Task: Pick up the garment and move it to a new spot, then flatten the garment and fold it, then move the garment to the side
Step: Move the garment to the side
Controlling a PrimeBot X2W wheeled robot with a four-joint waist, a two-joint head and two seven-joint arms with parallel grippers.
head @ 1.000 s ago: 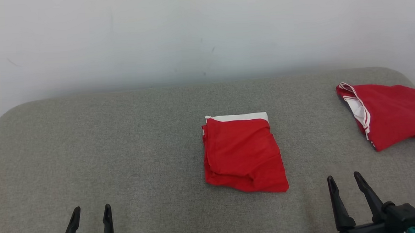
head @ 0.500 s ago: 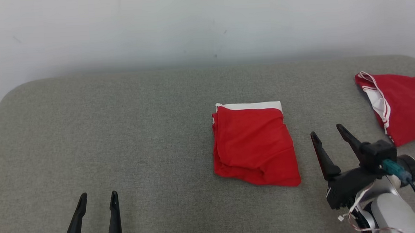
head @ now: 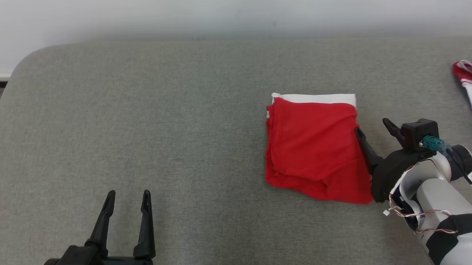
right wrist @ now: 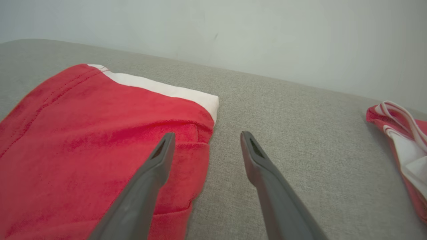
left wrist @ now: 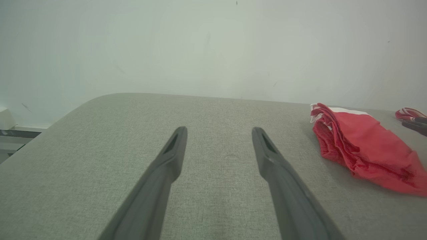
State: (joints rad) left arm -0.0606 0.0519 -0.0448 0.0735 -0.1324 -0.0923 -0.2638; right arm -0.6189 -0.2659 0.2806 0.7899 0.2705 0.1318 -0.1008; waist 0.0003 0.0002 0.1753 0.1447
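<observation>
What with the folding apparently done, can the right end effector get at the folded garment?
Probably yes: the right end effector is open at the edge of the folded garment, with nothing between them.

Folded garment, red with a white band along its far edge, lying flat on the grey padded surface, right of centre in the head view and well short of the back edge. Outline roughly rectangular, slightly skewed, widening toward the near right corner. Left side shows stacked fold layers; near edge rumpled and thicker; upper face nearly smooth, with faint creases.
</observation>
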